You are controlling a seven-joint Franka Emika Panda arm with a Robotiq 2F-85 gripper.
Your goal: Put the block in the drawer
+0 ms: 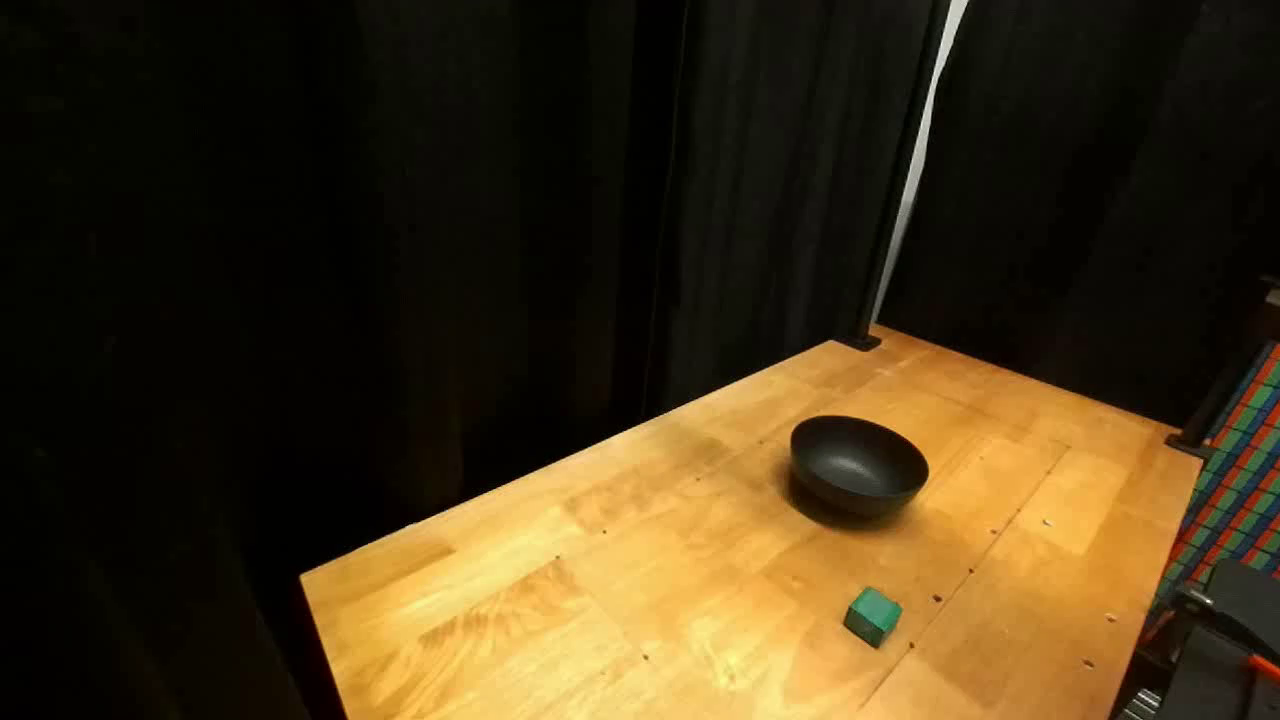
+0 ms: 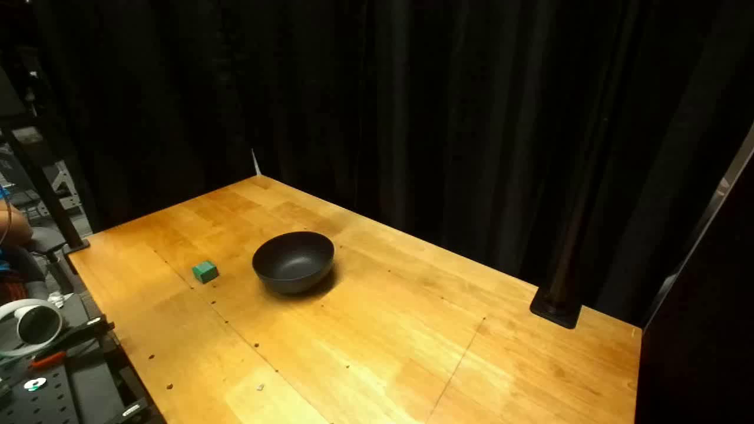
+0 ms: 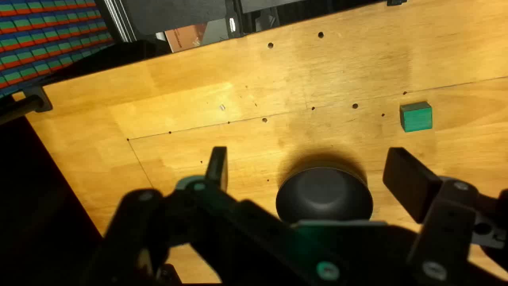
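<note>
The block is a small green cube (image 1: pixel 873 616) lying on the wooden table; it also shows in an exterior view (image 2: pixel 205 271) and in the wrist view (image 3: pixel 416 118). A black bowl (image 1: pixel 860 466) stands upright near it, apart from it; it also shows in an exterior view (image 2: pixel 293 262) and in the wrist view (image 3: pixel 323 194). My gripper (image 3: pixel 307 161) is open and empty, with its fingers wide apart above the table. In the wrist view the bowl shows between the fingers and the block lies beyond the right finger. The gripper does not show in the first exterior view. No drawer is in view.
The wooden table (image 2: pixel 377 330) has small holes and a seam. Black posts with foot plates stand at its edges (image 2: pixel 555 307). Black curtains (image 1: pixel 500 200) hang behind it. A dark cart with tools and a white ring-shaped item (image 2: pixel 38 324) stands beside the table edge.
</note>
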